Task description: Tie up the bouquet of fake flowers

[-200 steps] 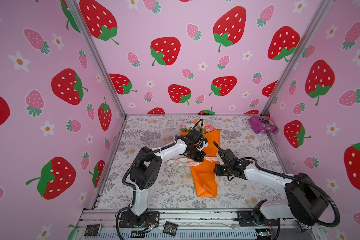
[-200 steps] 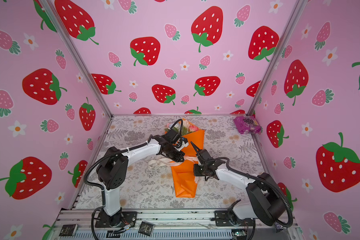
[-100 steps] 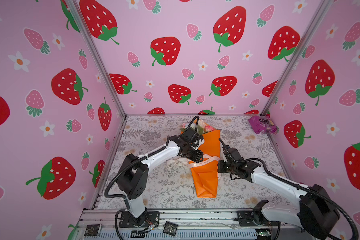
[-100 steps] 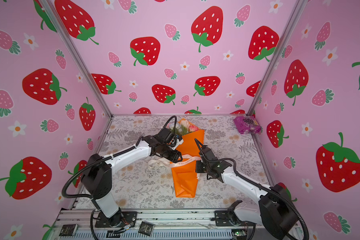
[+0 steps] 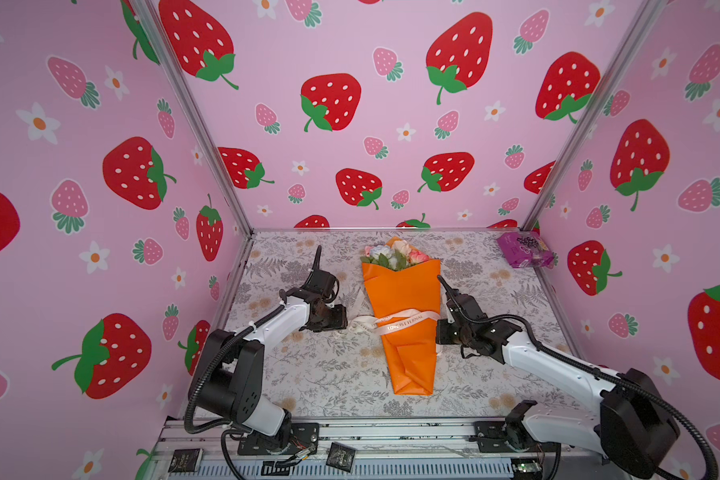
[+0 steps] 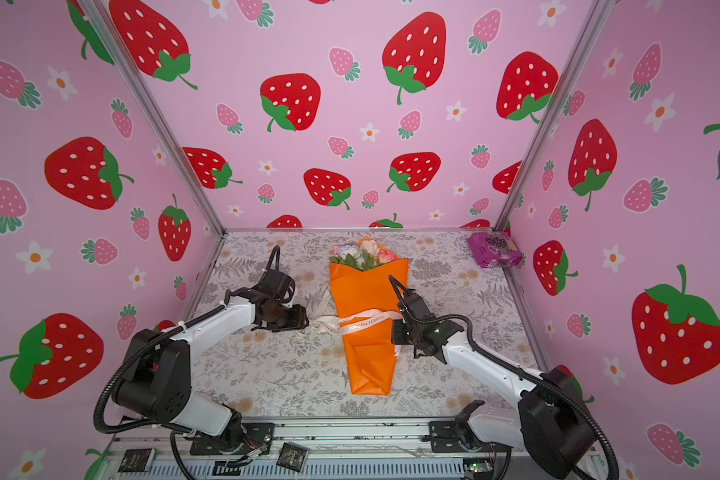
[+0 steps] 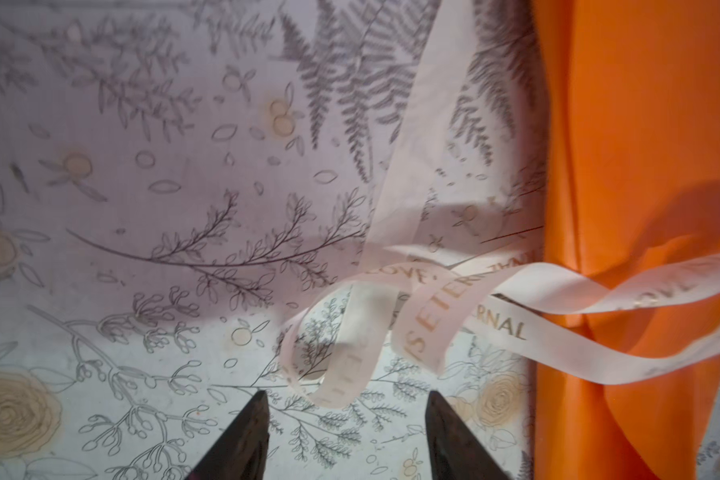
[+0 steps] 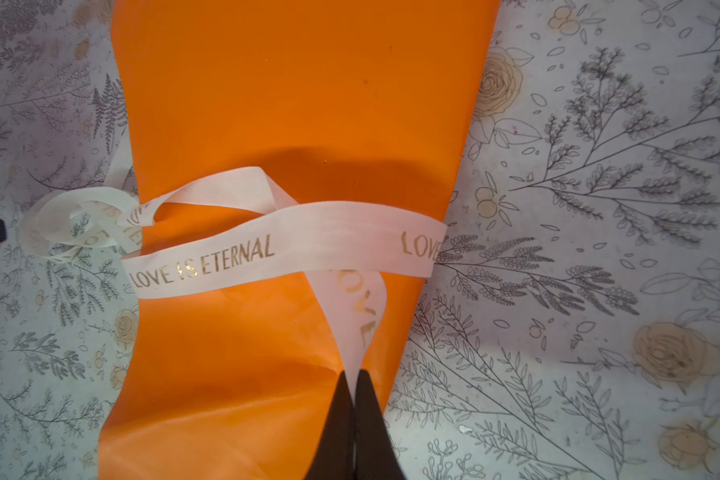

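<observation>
My left pincer (image 7: 346, 397) is spread wide and empty, just beside the loose loop of the ribbon (image 8: 267, 245). The bouquet of fake flowers (image 5: 404, 299) lies flat in the middle of the bench (image 5: 308, 374), with the ribbon crossed over its orange paper (image 8: 300, 104). My right pincer (image 8: 354, 376) pinches one ribbon end. I think the ribbon is soft and slippy, so I should grab it near the ends.

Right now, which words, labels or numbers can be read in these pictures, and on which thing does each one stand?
"LOVE IS ETERNAL": gold print on the cream ribbon across the orange wrapping paper.
"LOVE": the same print starting again further along that ribbon.
Purple packet: print too small to read.
Black tags on the front rail: too small to read.
</observation>
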`<state>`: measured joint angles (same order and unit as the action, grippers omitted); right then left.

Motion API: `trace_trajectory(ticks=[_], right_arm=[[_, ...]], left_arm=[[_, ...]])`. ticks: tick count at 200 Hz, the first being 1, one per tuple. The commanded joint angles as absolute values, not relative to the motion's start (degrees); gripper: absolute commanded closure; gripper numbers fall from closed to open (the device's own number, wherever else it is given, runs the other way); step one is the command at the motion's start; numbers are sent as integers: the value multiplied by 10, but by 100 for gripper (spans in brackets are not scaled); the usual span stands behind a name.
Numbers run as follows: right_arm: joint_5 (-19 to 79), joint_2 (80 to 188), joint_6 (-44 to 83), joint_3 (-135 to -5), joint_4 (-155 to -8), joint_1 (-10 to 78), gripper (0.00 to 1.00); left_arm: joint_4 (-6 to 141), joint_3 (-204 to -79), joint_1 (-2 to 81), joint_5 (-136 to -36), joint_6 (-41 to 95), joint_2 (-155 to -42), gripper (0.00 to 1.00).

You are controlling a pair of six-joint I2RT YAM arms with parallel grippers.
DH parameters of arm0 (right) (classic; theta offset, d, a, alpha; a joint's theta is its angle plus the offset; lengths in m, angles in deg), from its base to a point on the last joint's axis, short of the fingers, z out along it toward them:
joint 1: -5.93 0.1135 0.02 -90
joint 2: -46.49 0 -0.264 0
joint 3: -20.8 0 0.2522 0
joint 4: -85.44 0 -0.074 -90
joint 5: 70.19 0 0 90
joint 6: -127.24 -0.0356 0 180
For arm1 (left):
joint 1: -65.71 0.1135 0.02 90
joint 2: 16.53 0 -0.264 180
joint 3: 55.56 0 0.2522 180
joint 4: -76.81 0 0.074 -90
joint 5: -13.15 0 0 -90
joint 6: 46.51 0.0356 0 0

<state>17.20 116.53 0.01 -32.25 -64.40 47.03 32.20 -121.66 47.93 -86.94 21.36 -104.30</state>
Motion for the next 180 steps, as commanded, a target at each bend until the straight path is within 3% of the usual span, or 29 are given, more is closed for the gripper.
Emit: trace_trajectory(ticks=[1,76,116,180], right_arm=[[160,1159,-1,-334,-630,468,100],[152,1145,3,-328,-621,468,100],[109,1132,4,-330,-574,464,100],[62,1087,15,-323,-517,390,100]], left_arm=[[346,-1197,496,-867,177,-1040,40],[398,-1204,505,-890,166,-1107,59],[390,-1209,505,-891,176,-1100,100],[343,-1221,509,-835,200,-979,100]])
